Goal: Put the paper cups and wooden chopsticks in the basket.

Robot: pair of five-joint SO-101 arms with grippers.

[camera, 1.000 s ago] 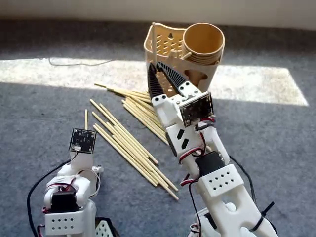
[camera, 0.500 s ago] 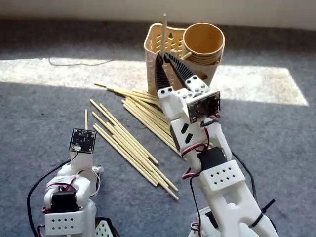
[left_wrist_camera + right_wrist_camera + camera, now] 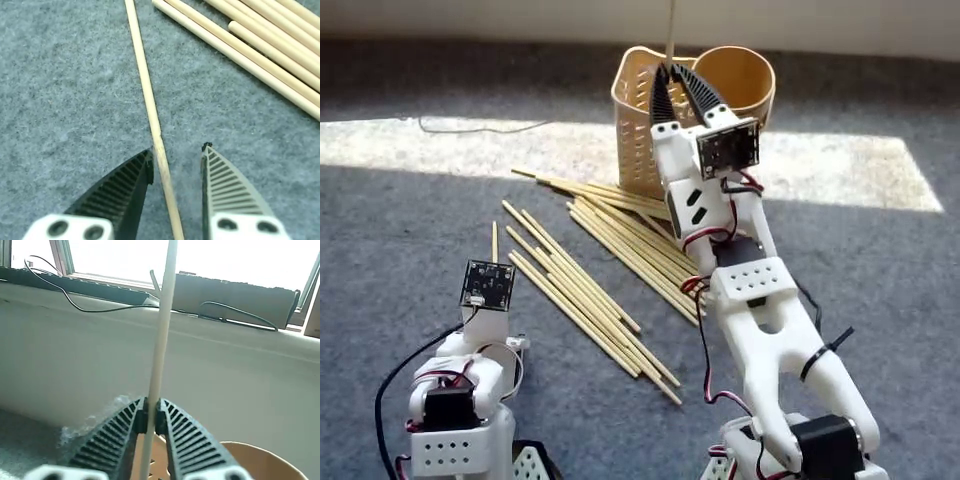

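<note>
My right gripper [image 3: 672, 73] is raised over the tan basket [image 3: 638, 140], shut on a wooden chopstick [image 3: 670, 30] that stands upright from its fingers. In the right wrist view the held chopstick [image 3: 161, 340] runs up between the shut gripper [image 3: 151, 410]. Stacked paper cups [image 3: 745, 75] sit in the basket's right side. Several loose chopsticks [image 3: 590, 290] lie on the carpet in front of the basket. My left gripper [image 3: 177, 152] is open, low over the carpet, straddling a single chopstick [image 3: 147, 95], with more chopsticks [image 3: 260, 40] beside it.
Grey carpet [image 3: 410, 250] covers the floor, with a sunlit band across it and a thin cable [image 3: 470, 127] at the back left. A pale wall [image 3: 240, 385] and window sill stand behind the basket.
My right arm has moved forward with the chopstick, staying at the same height. The left arm has not moved.
</note>
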